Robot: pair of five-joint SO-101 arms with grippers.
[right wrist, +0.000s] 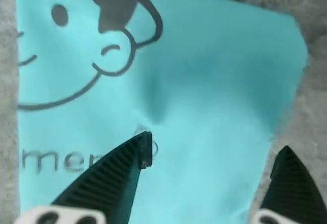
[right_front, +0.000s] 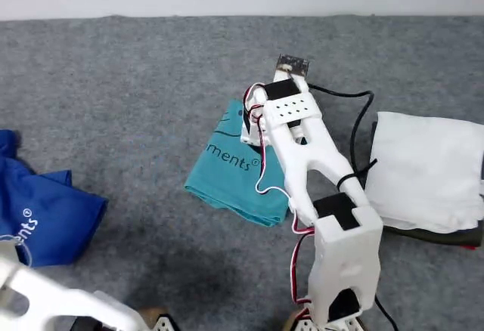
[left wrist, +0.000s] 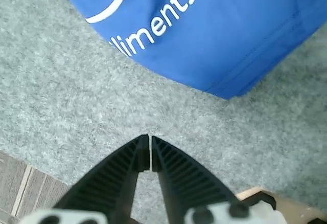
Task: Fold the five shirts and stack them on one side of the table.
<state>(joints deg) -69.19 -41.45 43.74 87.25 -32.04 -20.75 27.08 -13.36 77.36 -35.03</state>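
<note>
A folded teal shirt point(right_front: 238, 165) with dark print lies at the table's middle. The right arm hovers over its right part; my right gripper point(right wrist: 214, 155) is open above the teal shirt point(right wrist: 204, 81), one fingertip point(right wrist: 143, 144) over the cloth, the other past its edge. A blue shirt point(right_front: 38, 210) with white print lies crumpled at the left edge. My left gripper point(left wrist: 151, 144) is shut with nothing in it, just short of the blue shirt point(left wrist: 214, 24), over bare carpet. A folded white shirt point(right_front: 427, 168) rests on a dark one point(right_front: 431, 234) at the right.
Grey carpet point(right_front: 136, 89) covers the table. A black cable point(right_front: 361, 123) loops between the right arm and the white stack. The left arm's white link point(right_front: 60, 301) lies at the near left corner. A wooden edge point(left wrist: 20, 193) borders the carpet there.
</note>
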